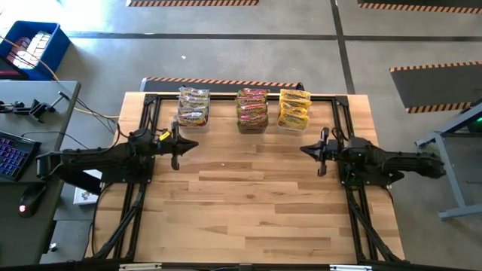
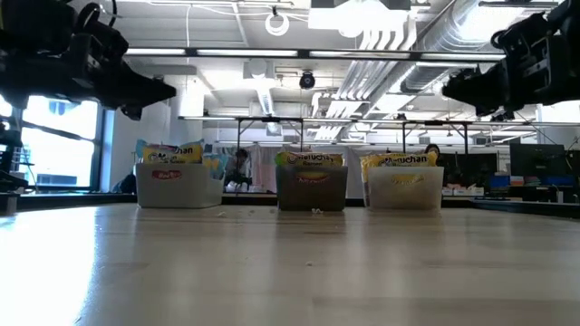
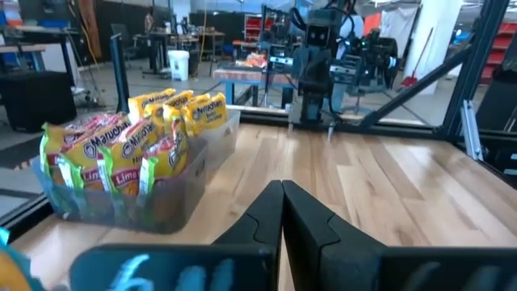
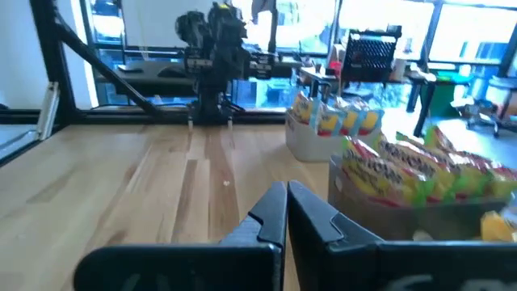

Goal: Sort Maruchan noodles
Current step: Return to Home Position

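The Maruchan noodles stand upright in three tubs along the table's far edge: a left tub (image 1: 193, 107), a middle tub (image 1: 252, 110) and a right tub (image 1: 294, 109). The low view shows the same row: left tub (image 2: 178, 186), middle tub (image 2: 311, 187), right tub (image 2: 404, 188). My left gripper (image 1: 175, 148) hovers shut at the table's left side, pointing level toward the right. My right gripper (image 1: 322, 151) hovers shut at the right side, facing it. Both are above the wood, nearer than the tubs, with nothing between their fingers (image 3: 282, 194) (image 4: 287, 194).
Bare wood (image 1: 248, 196) lies between the two arms and toward the near edge. A black metal frame (image 1: 147, 102) runs along the table's far and side edges. Off the table at left are a desk with a keyboard (image 1: 11, 154) and a blue crate (image 1: 32, 45).
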Controlling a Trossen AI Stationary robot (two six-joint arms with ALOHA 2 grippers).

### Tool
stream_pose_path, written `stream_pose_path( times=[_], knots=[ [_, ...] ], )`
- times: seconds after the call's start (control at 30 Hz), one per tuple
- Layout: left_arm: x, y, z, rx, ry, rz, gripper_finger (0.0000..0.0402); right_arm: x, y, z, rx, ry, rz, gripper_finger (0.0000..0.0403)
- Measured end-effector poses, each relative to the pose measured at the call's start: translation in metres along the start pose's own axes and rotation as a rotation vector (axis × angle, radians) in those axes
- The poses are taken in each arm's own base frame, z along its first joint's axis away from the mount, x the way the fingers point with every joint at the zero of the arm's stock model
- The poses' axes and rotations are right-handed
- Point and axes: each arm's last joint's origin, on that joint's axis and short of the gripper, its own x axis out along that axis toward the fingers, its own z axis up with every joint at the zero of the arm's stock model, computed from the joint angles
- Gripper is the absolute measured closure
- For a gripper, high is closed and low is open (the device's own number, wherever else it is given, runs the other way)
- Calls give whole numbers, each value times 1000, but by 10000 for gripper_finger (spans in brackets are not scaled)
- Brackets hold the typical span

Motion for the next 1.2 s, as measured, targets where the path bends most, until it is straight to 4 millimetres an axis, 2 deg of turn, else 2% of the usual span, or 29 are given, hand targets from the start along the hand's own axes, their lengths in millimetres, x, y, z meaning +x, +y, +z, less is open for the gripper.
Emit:
stream_pose_path(
  times=[0.2, 0.3, 0.57, 0.83, 1.0, 1.2],
  knots=[
    [-8, -1, -2, -8, 35, 1, 401, -8, 0, -1, 37, -8, 6, 403],
    [-12, -2, 3, -13, -16, 3, 401, -8, 0, -1, 29, -12, 5, 403],
    [-22, -2, 9, 30, -88, 63, 401, -5, -4, -5, 27, 43, -36, 403],
    [-32, -5, 9, 29, -118, 44, 401, 0, -5, -13, 93, 132, -46, 403],
    [-32, -6, 5, 32, -74, 7, 401, 3, -5, -18, 81, 186, -44, 403],
    [-32, -2, 3, 0, -50, 133, 401, 5, -4, -22, 47, 235, -38, 402]
  ],
)
